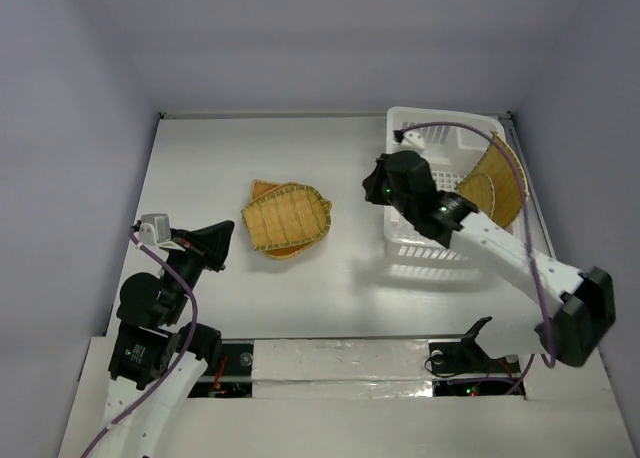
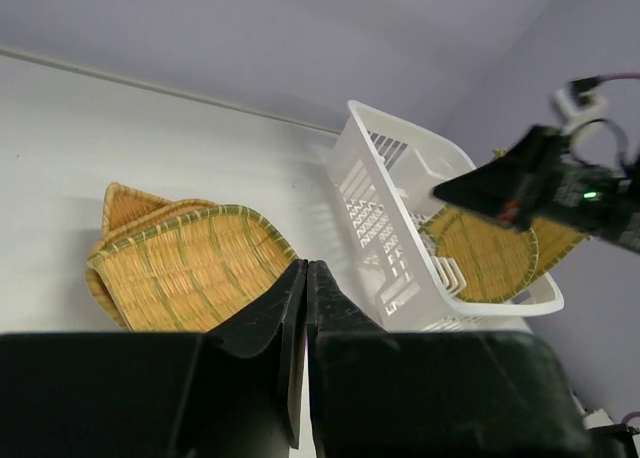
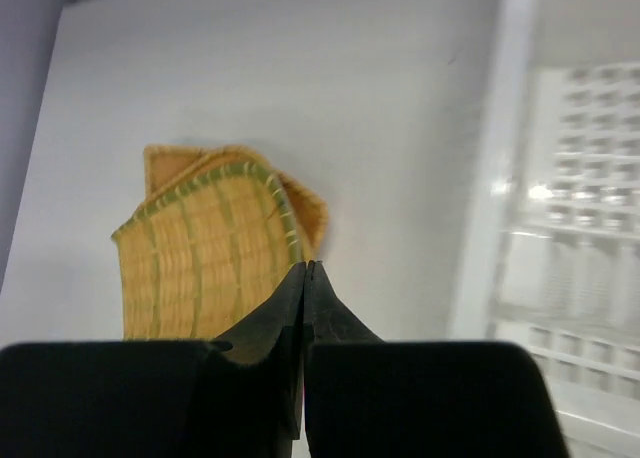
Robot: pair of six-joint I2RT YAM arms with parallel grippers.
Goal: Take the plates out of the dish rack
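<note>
The white dish rack (image 1: pixel 430 248) stands at the right of the table. Woven plates (image 1: pixel 495 183) lean upright against its right wall. More plates (image 1: pixel 285 218) lie stacked flat on the table's middle. My right gripper (image 1: pixel 369 189) hovers shut and empty just left of the rack, pointing toward the stack. My left gripper (image 1: pixel 228 240) is shut and empty, left of the stack. In the left wrist view the left gripper (image 2: pixel 305 265) faces the stack (image 2: pixel 180 268) and the rack (image 2: pixel 375 193). The right wrist view shows the right gripper (image 3: pixel 306 265), the stack (image 3: pixel 200 248) and the rack (image 3: pixel 580 178).
White walls close the table at the back and on both sides. The right arm (image 1: pixel 500 248) reaches over the rack's near left corner. The left arm's base (image 1: pixel 140 348) sits at the near left edge.
</note>
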